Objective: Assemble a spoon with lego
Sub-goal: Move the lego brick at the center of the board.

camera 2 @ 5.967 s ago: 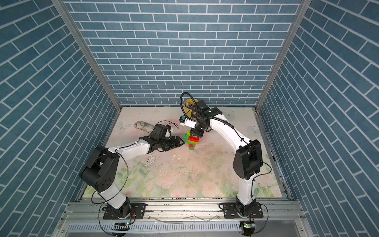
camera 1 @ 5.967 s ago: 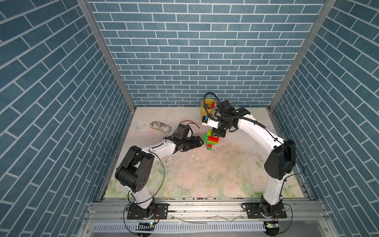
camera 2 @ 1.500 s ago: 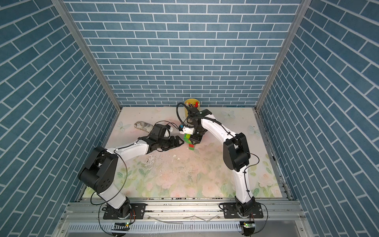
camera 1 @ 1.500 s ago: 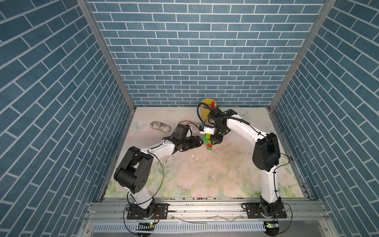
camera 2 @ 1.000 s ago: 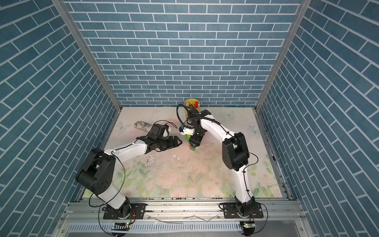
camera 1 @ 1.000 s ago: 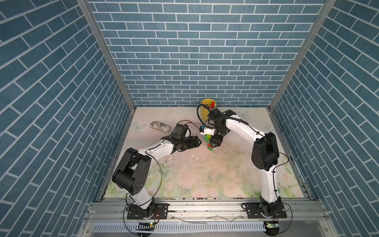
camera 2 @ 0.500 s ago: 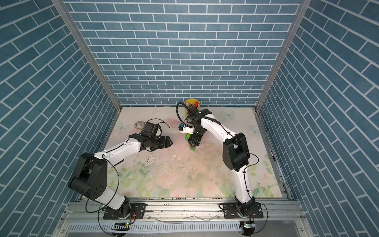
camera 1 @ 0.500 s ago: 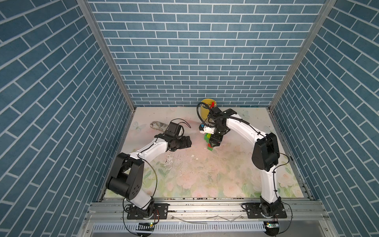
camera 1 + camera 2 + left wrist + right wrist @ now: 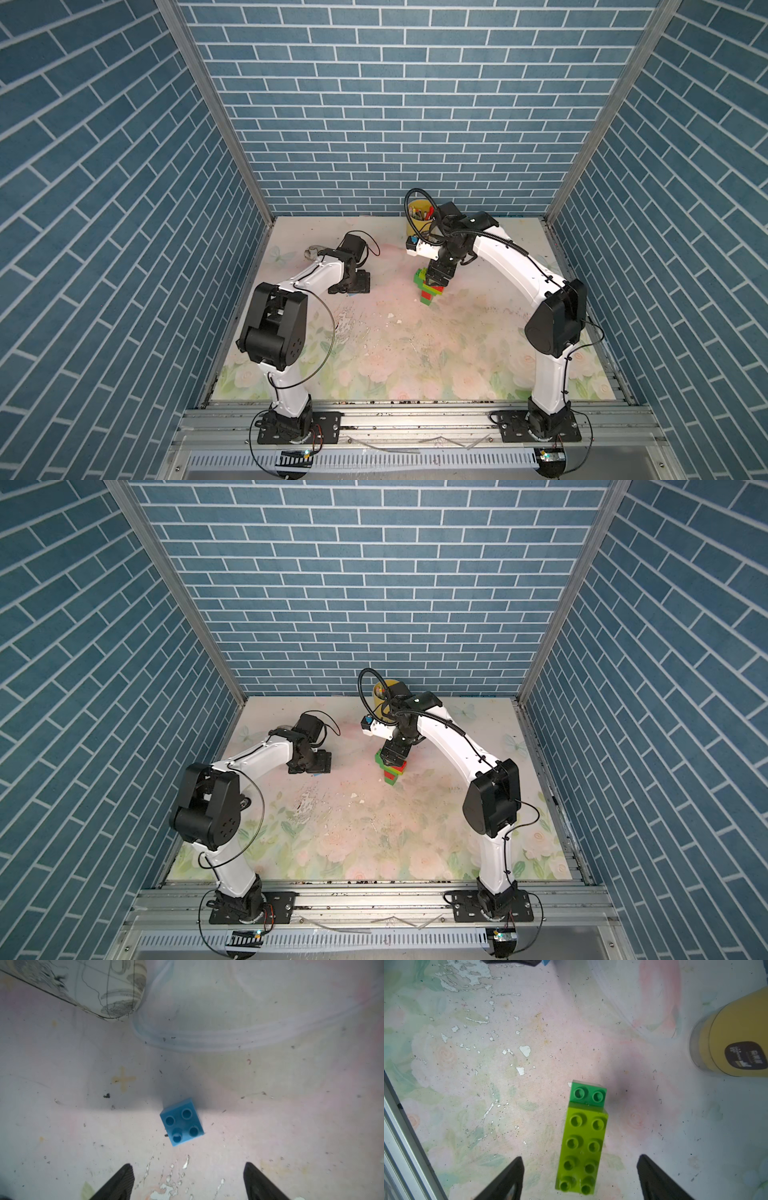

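The spoon (image 9: pixel 430 289) (image 9: pixel 392 771) stands upright mid-table as a joined stack of green, red and lime lego. From above, its top is an oblong lime brick (image 9: pixel 583 1151) with a dark green brick (image 9: pixel 588 1094) jutting out below it. My right gripper (image 9: pixel 580 1158) (image 9: pixel 440 274) hovers over the stack, open, its fingers either side of the lime brick and apart from it. A loose light-blue brick (image 9: pixel 181 1122) lies studs up on the mat. Just above it my left gripper (image 9: pixel 188 1165) (image 9: pixel 359 282) is open and holds nothing.
A yellow cup (image 9: pixel 417 214) (image 9: pixel 737 1043) of pens stands at the back behind the right arm. A grey patterned pouch (image 9: pixel 313 251) (image 9: pixel 93 987) lies at the back left, close to the left wrist. Blue brick walls enclose the flowered mat (image 9: pixel 395 340).
My left arm has swung left, away from the stack, and now hangs over the light-blue brick. My right gripper has opened wider above the stack.
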Action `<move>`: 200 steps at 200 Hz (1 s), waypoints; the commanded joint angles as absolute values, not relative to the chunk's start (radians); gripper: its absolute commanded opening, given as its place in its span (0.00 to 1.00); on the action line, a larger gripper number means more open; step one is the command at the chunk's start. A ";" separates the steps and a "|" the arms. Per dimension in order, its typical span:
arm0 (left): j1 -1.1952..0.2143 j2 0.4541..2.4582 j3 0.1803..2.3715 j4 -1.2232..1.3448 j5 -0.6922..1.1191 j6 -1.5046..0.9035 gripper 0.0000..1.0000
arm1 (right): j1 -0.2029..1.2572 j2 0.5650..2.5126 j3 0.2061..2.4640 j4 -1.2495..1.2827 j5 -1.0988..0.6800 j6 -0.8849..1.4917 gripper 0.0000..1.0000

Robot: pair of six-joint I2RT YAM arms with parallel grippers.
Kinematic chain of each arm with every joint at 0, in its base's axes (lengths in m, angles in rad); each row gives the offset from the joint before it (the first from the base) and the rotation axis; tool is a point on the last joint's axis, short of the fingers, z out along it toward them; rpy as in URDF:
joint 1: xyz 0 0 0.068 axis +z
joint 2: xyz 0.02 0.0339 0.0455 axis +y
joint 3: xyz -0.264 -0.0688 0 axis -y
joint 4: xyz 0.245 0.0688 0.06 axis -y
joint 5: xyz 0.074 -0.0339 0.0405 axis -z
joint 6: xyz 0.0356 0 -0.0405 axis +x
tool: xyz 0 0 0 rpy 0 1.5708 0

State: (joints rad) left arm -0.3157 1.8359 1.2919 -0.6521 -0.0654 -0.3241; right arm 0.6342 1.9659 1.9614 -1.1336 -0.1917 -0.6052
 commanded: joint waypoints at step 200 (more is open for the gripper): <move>-0.486 1.770 1.125 -0.496 0.075 -0.376 0.55 | 0.627 1.811 1.873 -1.072 -0.156 -0.584 0.85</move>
